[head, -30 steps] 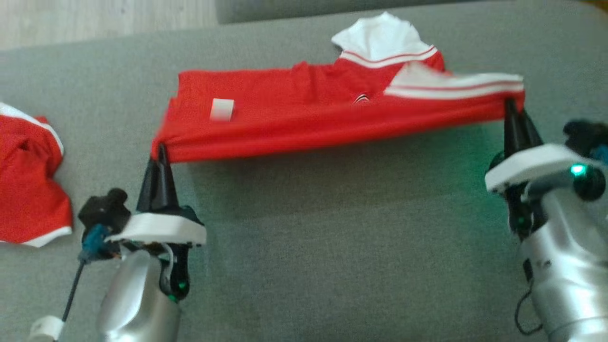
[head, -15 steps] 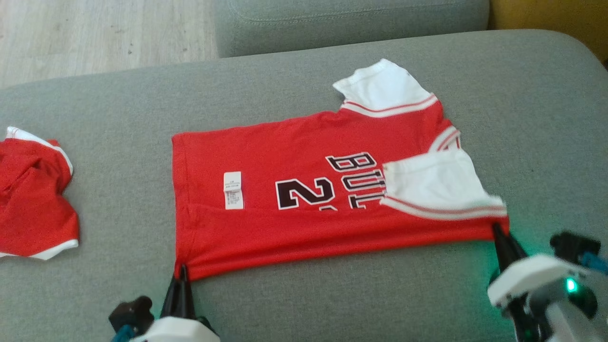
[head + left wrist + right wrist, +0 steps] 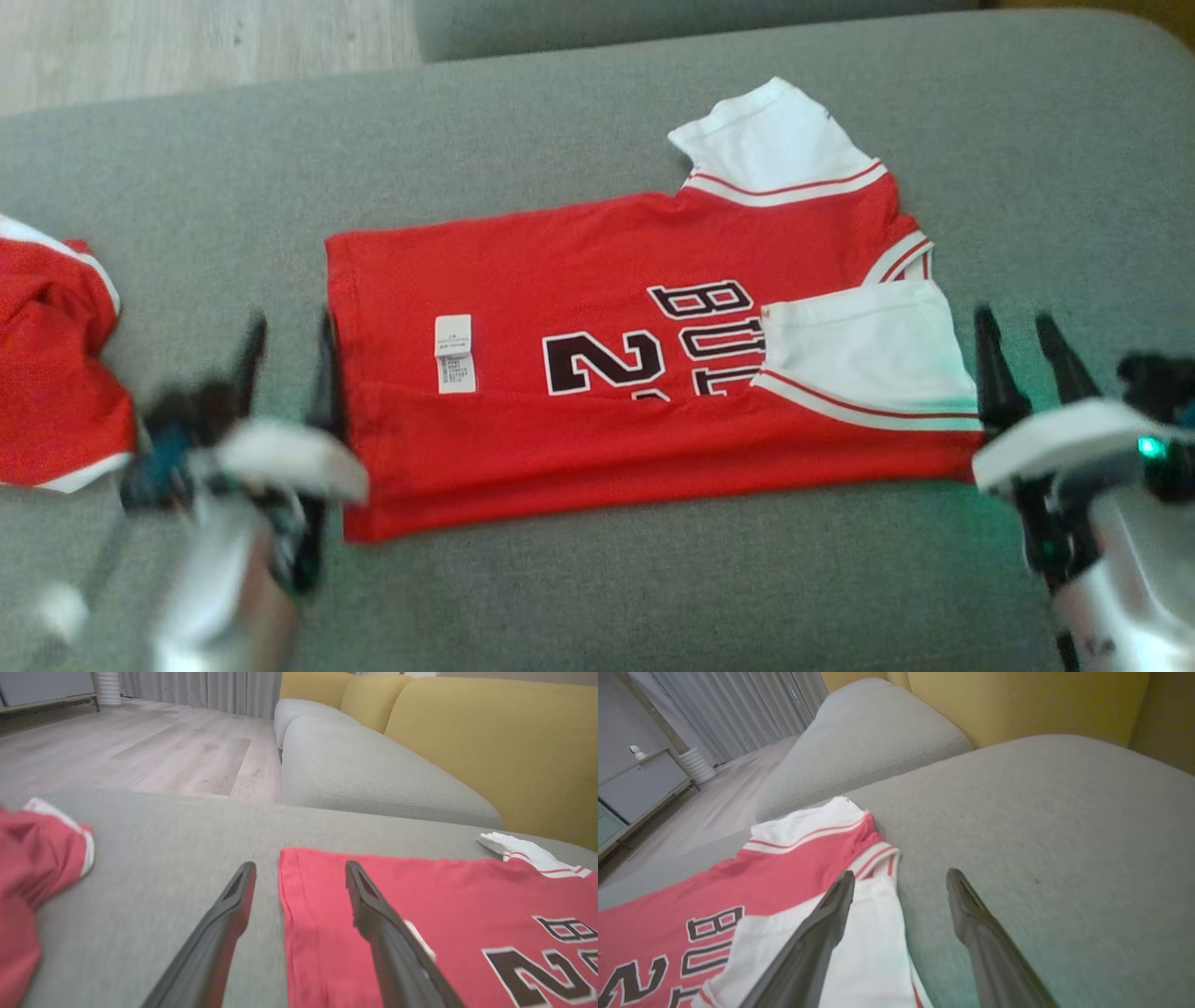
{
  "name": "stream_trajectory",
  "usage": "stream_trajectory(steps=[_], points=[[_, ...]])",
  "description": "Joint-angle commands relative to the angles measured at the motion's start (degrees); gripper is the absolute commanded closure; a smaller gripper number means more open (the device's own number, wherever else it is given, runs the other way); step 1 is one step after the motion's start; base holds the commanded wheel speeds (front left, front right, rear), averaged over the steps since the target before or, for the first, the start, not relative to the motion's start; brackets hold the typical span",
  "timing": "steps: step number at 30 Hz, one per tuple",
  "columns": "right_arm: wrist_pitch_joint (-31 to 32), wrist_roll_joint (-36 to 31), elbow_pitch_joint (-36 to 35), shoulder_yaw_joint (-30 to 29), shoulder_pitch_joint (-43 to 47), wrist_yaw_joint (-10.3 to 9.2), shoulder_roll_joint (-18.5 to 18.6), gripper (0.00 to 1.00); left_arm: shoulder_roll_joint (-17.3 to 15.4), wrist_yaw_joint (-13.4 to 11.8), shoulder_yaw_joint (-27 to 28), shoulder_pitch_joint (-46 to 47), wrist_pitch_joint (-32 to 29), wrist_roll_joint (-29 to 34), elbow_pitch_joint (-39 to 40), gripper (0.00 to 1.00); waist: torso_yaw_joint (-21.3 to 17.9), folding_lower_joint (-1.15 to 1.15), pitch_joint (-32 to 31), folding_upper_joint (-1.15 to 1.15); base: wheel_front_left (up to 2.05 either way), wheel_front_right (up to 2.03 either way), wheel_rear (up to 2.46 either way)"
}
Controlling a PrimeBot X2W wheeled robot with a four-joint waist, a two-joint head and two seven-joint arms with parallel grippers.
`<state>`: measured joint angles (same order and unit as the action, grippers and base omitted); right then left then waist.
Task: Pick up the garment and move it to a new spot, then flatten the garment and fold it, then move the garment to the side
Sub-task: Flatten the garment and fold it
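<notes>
Since the red shirt (image 3: pixel 597 373) lies spread on the grey couch (image 3: pixel 597 579), with its near long edge turned up over the black print and one white sleeve (image 3: pixel 859 345) resting on top, the move and the flattening look done, and a first fold seems made. Both tools are released and hold nothing. The left tool (image 3: pixel 291 322) stands with spread fingers at the hem end, one finger above the cloth and one above the couch. The right tool (image 3: pixel 1013 317) stands spread just beside the sleeve end. What remains, by my reading, is at least one more fold across the length and the move to the side, where another red garment (image 3: pixel 56 373) lies bunched.
</notes>
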<state>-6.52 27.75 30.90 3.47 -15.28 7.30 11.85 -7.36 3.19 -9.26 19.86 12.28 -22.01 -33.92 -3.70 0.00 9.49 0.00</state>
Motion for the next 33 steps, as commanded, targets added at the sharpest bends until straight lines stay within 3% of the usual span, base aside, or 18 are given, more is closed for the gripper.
stream_trajectory(steps=[1, 6, 12, 21, 26, 27, 28, 33], points=[[0.3, -0.4, -2.2, 1.6, -2.7, 0.19, 1.1, 0.0, -2.7, 0.9, 1.2, 5.0, -2.3, 0.4, 0.4, 0.0, 0.0, 0.0, 1.4, 0.0, 0.0, 0.0, 0.0], [1.9, -1.4, -3.3, 4.6, -8.4, 0.19, 1.6, 0.0, -7.4, 3.7, -2.0, 16.0, -14.3, -0.8, -3.7, 0.0, -0.7, 0.0, 5.1, 0.0, 0.0, 0.0, 0.0], [3.4, 0.5, -4.4, 8.8, -13.4, 0.19, 1.2, 0.0, -11.4, 4.2, -5.1, 22.5, -21.9, -3.8, -5.6, 0.0, -2.1, 0.0, 9.2, 0.0, 0.0, 0.0, 0.0], [2.2, 2.0, -4.2, 11.3, -16.9, 0.19, 2.6, 0.0, -13.9, 4.3, -9.6, 24.7, -21.7, -7.4, -7.8, 0.0, -2.6, 0.0, 12.9, 0.0, 0.0, 0.0, 0.0], [3.0, 3.2, -3.7, 12.1, -18.9, 0.19, 3.8, 0.0, -13.3, 4.3, -11.7, 26.0, -19.7, -7.4, -9.4, 0.0, -2.1, 0.0, 13.9, 0.0, 0.0, 0.0, 0.0], [3.8, 3.7, -3.5, 12.4, -19.7, 0.19, 4.0, 0.0, -13.0, 4.3, -12.7, 26.2, -20.1, -7.9, -9.5, 0.57, -1.9, 0.0, 14.1, 0.0, 0.0, 0.0, 0.0], [4.6, 3.9, -3.3, 12.7, -20.7, 0.19, 4.6, 0.0, -12.9, 4.3, -13.6, 26.3, -20.2, -8.4, -9.4, 1.0, -1.7, 0.0, 14.3, 0.0, 0.0, 0.0, 0.0], [8.4, 3.6, 0.1, 12.0, -28.1, 0.19, 8.0, 0.0, -13.2, 4.3, -17.2, 28.3, -19.1, -10.2, -7.9, 1.0, 0.5, 0.0, 15.6, 0.0, 0.0, 0.0, 0.0]])
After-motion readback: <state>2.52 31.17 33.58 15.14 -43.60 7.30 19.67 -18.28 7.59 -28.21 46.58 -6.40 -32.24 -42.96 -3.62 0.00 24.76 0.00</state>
